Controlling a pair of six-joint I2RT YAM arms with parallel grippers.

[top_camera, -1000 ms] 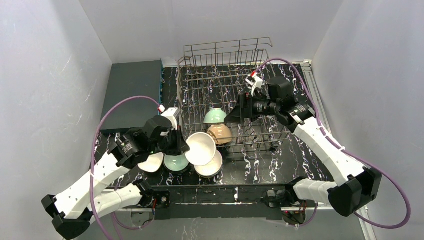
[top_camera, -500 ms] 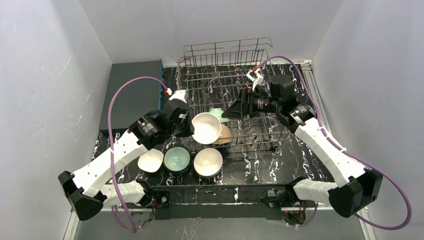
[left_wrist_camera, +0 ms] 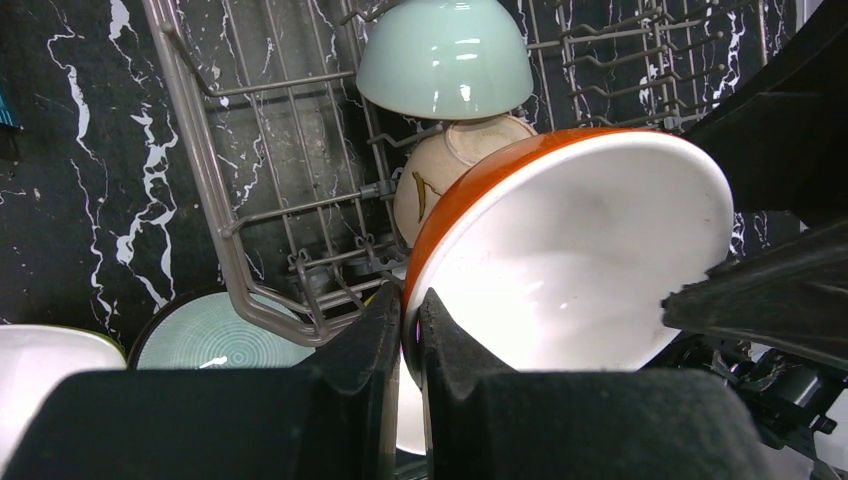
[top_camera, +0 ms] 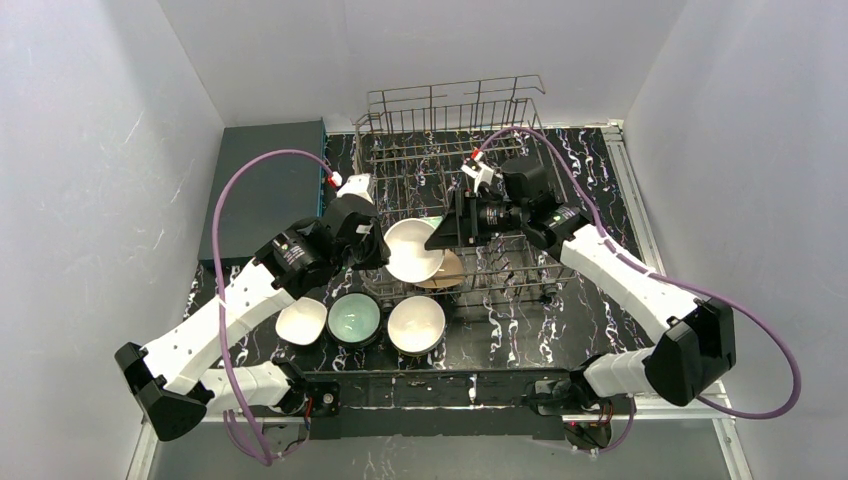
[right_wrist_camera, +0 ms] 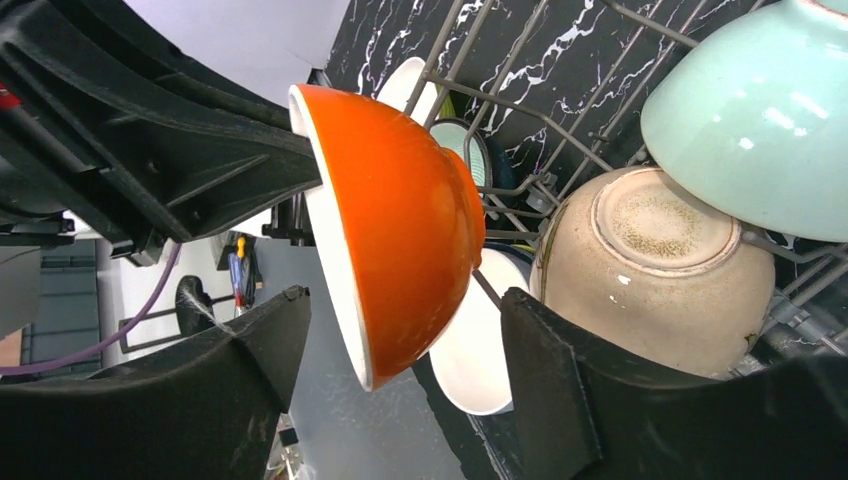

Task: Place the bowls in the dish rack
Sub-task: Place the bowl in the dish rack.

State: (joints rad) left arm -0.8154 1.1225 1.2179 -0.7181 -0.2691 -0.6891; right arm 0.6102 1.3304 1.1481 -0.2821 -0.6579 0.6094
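My left gripper (left_wrist_camera: 410, 320) is shut on the rim of an orange bowl (left_wrist_camera: 570, 250) with a white inside. It holds the bowl tilted over the front left edge of the wire dish rack (top_camera: 520, 120). My right gripper (right_wrist_camera: 400, 300) is open, one finger on each side of the orange bowl (right_wrist_camera: 400, 220), apart from it. In the rack, a mint green bowl (left_wrist_camera: 445, 60) and a peach-tan bowl (left_wrist_camera: 440, 175) lie upturned. In the top view the orange bowl (top_camera: 413, 250) sits between my left gripper (top_camera: 385, 255) and my right gripper (top_camera: 440, 235).
Three bowls sit on the table in front of the rack: a white one (top_camera: 300, 320), a dark one with a mint inside (top_camera: 353, 318), and a white one (top_camera: 416, 325). A flat dark grey slab (top_camera: 260, 185) lies at the back left.
My left arm moved the orange bowl back and slightly up at the rack's front edge. My right gripper moved left and now straddles that bowl.
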